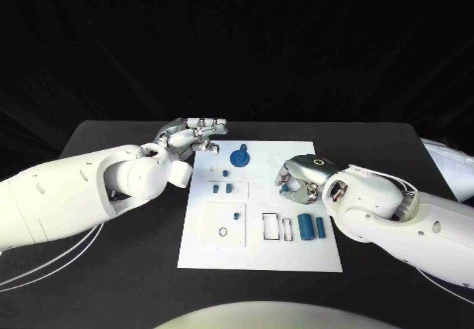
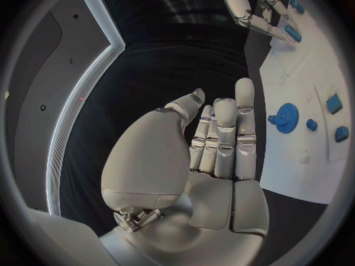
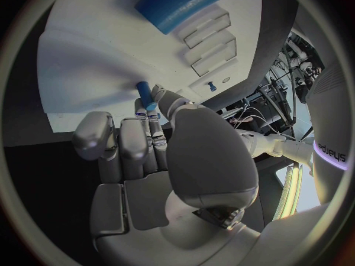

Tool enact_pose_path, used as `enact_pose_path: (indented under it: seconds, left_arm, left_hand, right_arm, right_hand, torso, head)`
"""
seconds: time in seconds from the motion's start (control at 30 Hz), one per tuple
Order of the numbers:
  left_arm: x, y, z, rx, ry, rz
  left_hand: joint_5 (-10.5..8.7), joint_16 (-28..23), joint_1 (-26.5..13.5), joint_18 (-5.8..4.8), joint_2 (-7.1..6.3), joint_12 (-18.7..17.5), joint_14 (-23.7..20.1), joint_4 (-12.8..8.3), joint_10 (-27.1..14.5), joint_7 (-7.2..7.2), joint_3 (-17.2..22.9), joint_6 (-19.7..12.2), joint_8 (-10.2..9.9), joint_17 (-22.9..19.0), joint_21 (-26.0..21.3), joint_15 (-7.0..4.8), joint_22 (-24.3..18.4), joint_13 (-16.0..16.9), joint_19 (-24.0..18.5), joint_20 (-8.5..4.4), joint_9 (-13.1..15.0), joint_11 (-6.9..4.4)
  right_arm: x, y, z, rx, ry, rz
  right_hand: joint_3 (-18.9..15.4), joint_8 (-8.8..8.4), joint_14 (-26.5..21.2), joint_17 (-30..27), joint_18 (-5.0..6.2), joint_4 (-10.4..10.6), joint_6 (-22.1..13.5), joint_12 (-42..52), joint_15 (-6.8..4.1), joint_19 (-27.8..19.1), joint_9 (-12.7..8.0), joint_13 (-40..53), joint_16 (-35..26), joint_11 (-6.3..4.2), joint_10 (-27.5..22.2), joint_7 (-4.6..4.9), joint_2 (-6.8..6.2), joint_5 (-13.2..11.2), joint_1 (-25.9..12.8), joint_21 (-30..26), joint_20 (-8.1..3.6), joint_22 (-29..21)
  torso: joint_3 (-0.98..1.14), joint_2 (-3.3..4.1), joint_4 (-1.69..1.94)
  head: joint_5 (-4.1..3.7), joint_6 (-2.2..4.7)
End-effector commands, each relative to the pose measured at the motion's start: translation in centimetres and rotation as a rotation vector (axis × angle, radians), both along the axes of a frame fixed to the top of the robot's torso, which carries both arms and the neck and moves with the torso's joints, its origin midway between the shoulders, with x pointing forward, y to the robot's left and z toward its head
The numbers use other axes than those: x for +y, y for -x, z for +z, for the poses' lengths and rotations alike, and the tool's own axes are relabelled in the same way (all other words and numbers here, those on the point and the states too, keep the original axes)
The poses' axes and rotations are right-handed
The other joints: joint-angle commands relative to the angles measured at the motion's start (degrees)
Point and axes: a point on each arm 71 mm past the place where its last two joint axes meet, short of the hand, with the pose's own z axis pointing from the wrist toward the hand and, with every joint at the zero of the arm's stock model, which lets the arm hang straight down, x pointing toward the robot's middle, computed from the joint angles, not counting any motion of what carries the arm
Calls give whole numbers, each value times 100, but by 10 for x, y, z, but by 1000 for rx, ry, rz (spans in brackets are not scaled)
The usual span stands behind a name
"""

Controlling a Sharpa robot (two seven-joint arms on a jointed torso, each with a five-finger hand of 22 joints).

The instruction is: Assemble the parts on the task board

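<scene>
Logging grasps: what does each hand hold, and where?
Right hand pinches a small blue part by its lower end. Left hand holds nothing.

Matt white task board [image 1: 296, 253], matt black table [image 1: 118, 288], glossy metallic right hand.

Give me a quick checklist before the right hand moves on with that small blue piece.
1. Right hand holds a small blue cylindrical piece at its fingertips: ok.
2. Left hand empty, fingers together, at the far left corner of the white task board: ok.
3. Blue toothed gear lying on the board, apart from both hands: ok.
4. Two blue cylinders beside the rectangular slots near the right arm: ok.
5. How firmly the piece is held: cannot tell.
</scene>
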Motion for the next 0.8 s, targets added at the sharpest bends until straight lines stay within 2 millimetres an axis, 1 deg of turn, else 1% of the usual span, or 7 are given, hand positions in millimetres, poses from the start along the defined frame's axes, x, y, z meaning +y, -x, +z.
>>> enact_pose_path:
  seconds: [0.03,0.1,0.4,0.57,0.63,0.8]
  left_arm:
    - [-2,1,1,-11,6,-24]
    - [-2,1,1,-12,5,-24]
    - [-2,1,2,-14,2,-25]
    - [-2,1,2,-15,1,-24]
    - [-2,1,2,-15,1,-24]
    - [-1,1,2,-15,0,-22]
  left_hand:
    - [20,5,43,53,-5,30,-48,-19,-53,3,-2,-36,7,-5,-28,4,-5,-9,-14,41,3,1]
    - [20,9,62,53,-17,40,-53,-42,-66,5,-7,-47,10,-11,-28,5,-4,-11,-15,42,3,4]
    - [20,12,76,54,-21,48,-55,-58,-71,6,-9,-51,12,-13,-27,5,-2,-11,-15,42,4,4]
    - [19,13,80,54,-23,51,-57,-62,-74,7,-10,-53,14,-14,-27,5,-2,-11,-15,42,4,5]
    - [19,19,79,54,-22,52,-53,-62,-74,8,-11,-53,15,-5,-27,5,-2,-11,-15,42,4,6]
    - [19,19,79,54,-22,52,-53,-62,-74,8,-11,-53,15,-5,-27,5,-2,-11,-15,42,4,6]
  right_arm:
    - [-1,0,-1,0,13,-5]
    - [-1,0,-1,1,15,-5]
    - [-1,0,-1,4,19,-2]
    - [-1,0,-2,7,22,-3]
    - [-1,0,-2,8,24,-4]
    - [-2,0,-3,11,30,-8]
  right_hand:
    - [12,-34,126,-8,39,25,-36,-42,-33,-39,-7,-4,-33,13,-58,-7,-58,-25,3,-36,4,-8]
    - [12,-34,125,-9,39,26,-36,-43,-32,-39,-7,-4,-34,15,-59,-6,-59,-26,3,-37,4,-9]
    - [25,-18,119,-36,34,34,1,-42,-6,-37,1,3,-55,39,-48,6,-41,-27,14,-40,22,-6]
    - [76,9,116,-53,33,44,78,-10,-5,-21,14,11,-65,34,39,2,19,-25,45,-29,32,14]
    - [108,19,116,-53,32,42,109,2,-5,-14,18,12,-65,35,78,3,46,-26,68,-23,33,24]
    - [247,39,120,-44,28,-2,192,21,-11,7,28,12,-53,28,200,13,121,-71,173,-5,31,49]
  torso:
    - [-1,-1,-3]
    - [-2,-1,0]
    - [-4,-4,2]
    - [-2,-3,4]
    - [-3,0,6]
    - [1,1,-1]
  head:
    - [-4,-1]
    - [-10,15]
    - [-12,4]
    - [-14,1]
    - [-28,0]
    - [-30,-12]
